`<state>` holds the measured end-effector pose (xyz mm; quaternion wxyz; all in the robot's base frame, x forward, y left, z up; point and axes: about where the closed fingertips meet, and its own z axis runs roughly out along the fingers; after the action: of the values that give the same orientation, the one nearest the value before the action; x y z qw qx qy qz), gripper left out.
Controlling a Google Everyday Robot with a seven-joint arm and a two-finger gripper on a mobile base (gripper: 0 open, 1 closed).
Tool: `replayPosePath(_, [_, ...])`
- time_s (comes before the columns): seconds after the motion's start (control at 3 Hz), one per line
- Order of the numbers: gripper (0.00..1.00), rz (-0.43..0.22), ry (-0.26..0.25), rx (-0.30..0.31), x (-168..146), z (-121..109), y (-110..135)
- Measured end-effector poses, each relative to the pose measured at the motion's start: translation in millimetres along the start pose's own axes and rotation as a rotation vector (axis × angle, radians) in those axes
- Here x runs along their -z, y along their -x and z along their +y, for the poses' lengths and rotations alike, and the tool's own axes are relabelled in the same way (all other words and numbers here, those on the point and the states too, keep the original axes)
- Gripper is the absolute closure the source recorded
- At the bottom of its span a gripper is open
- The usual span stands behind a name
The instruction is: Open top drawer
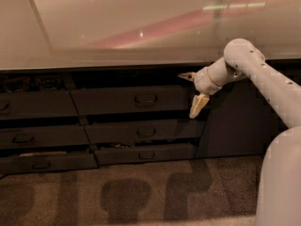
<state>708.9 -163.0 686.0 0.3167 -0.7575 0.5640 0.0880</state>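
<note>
The gripper [193,91], fingers spread wide, hovers at the right end of the top drawer [108,100], apparently lining up on its ungrasped loop handle [146,99].

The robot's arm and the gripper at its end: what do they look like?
The arm is a smooth off-white tube of rounded segments with bulbous joints and small dark dots along it; no cables show. The gripper, in front of the right end of the top drawer, has two tapered cream fingers, spread open.
</note>
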Motion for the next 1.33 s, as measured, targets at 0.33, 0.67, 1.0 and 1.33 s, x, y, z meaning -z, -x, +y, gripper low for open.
replayPosePath(0.33, [0.00, 0.058, 0.017, 0.028, -17, -22, 16])
replayPosePath(0.67, [0.00, 0.058, 0.017, 0.028, -17, -22, 16])
replayPosePath(1.0, [0.00, 0.042, -0.018, 0.100, -17, -18, 23])
replayPosePath(1.33, [0.00, 0.028, -0.087, 0.210, -12, -12, 34])
